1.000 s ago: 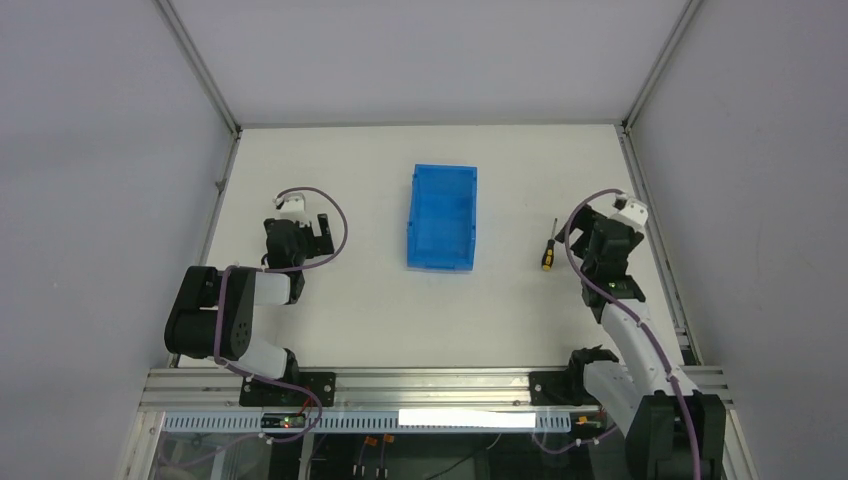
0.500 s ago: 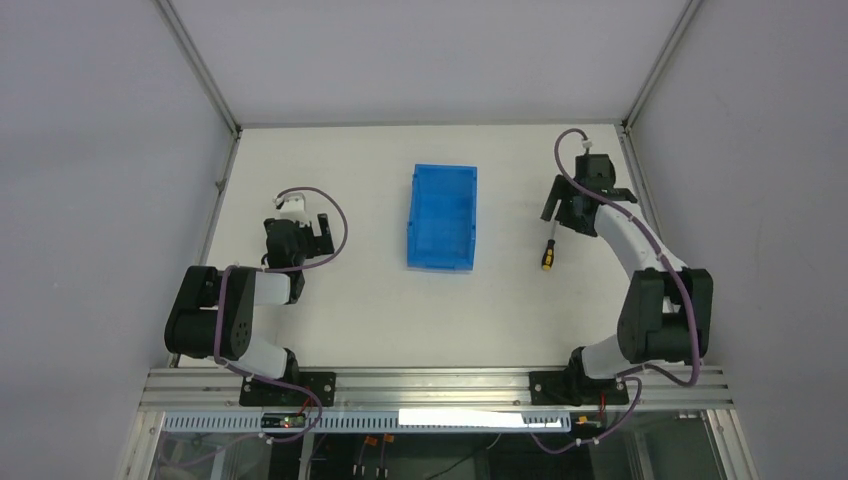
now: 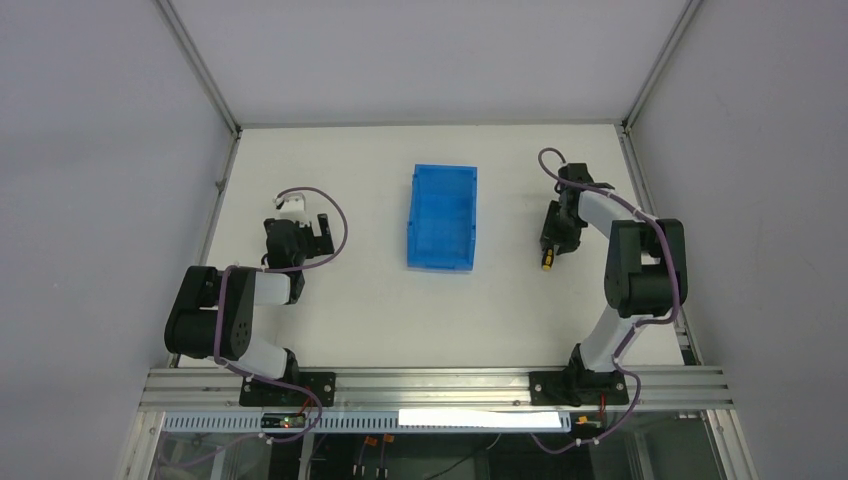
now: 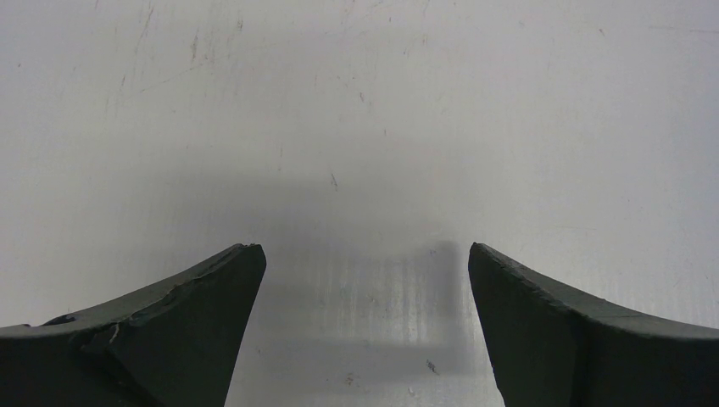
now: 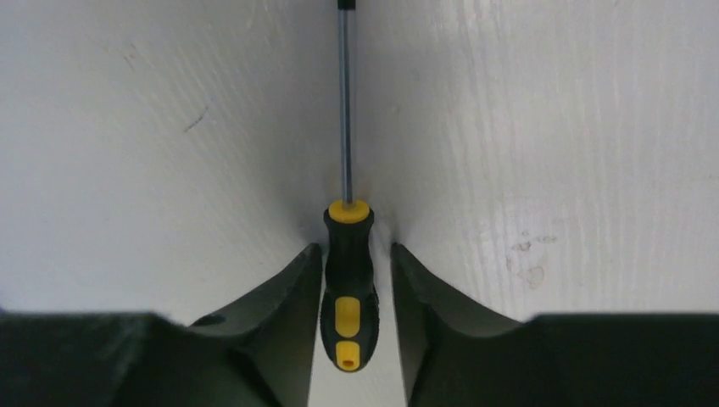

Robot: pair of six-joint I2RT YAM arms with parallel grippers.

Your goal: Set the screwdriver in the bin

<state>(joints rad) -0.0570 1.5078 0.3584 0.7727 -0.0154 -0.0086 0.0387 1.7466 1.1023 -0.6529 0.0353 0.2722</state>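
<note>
The screwdriver (image 5: 348, 280) lies flat on the white table, its yellow and black handle toward my wrist and its thin shaft pointing away. My right gripper (image 5: 354, 252) straddles the handle, the jaws drawn in close with a thin gap showing on each side. From above, the right gripper (image 3: 551, 243) covers most of the screwdriver (image 3: 547, 266), and only the handle's end shows. The blue bin (image 3: 441, 217) stands open-topped to its left at the table's middle. My left gripper (image 3: 318, 228) hangs open over bare table at the left, its jaws (image 4: 365, 250) wide apart with nothing between them.
Metal frame posts and grey walls bound the white table (image 3: 380, 300) at the back and on both sides. An aluminium rail (image 3: 430, 380) carrying both arm bases runs along the near edge.
My right arm swung out from the right edge and came down over the screwdriver. Its jaws narrowed from wide open to close around the handle. The left arm stayed still.
</note>
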